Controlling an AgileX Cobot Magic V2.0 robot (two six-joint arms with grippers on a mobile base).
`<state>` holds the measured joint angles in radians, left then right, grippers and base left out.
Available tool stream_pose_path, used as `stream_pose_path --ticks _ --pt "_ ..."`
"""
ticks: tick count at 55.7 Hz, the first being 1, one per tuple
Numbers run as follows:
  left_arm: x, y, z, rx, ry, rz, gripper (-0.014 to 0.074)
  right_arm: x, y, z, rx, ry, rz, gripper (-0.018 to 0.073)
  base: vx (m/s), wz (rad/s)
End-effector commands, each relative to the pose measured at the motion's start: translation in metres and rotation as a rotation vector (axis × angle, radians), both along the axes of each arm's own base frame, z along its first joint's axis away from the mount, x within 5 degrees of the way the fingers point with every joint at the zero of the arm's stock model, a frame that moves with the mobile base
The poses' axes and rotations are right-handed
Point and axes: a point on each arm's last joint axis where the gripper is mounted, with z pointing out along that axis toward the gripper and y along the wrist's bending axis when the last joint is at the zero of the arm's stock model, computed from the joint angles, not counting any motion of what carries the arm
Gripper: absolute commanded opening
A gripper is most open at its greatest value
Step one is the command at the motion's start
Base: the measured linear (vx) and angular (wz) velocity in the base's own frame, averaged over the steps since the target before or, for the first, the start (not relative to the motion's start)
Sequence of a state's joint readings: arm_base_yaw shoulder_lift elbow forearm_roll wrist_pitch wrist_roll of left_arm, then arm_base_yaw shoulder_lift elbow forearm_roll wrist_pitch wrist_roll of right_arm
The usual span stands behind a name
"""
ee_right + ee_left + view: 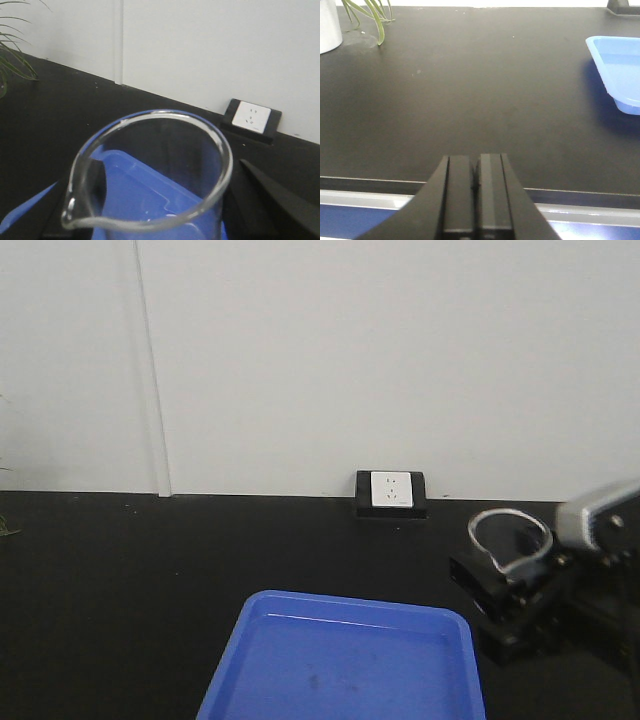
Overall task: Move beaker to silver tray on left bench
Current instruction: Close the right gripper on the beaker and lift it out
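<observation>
Soft, even light; slight haze, faint sheen on bench.

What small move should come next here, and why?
Probably carry the beaker leftward, kept upright and clear of the blue tray. The right end effector holds it at the right of the bench, and its destination lies out of view.

One clear glass beaker, one blue plastic tray, one white wall socket at the back edge of one black bench, one potted plant, two grippers, left gripper and right gripper.
</observation>
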<state>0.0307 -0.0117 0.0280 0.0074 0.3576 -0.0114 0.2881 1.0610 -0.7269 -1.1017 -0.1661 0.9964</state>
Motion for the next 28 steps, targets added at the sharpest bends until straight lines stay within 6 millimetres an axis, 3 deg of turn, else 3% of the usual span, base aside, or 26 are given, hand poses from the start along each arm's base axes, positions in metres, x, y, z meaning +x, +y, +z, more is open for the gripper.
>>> stream_pose_path --ticks 1,13,28 --pt "0.001 0.000 -0.002 -0.011 -0.066 -0.004 0.0001 -0.025 -0.010 0.006 0.023 -0.046 -0.027 -0.0006 0.00 0.00" --pt "0.001 0.000 -0.002 -0.011 -0.066 -0.004 0.0001 -0.057 -0.024 0.004 0.022 -0.091 -0.068 -0.0006 0.00 0.00" --pt "0.001 0.000 -0.002 -0.011 -0.066 -0.004 0.0001 -0.066 -0.026 0.010 0.023 -0.136 -0.066 -0.0006 0.00 0.00"
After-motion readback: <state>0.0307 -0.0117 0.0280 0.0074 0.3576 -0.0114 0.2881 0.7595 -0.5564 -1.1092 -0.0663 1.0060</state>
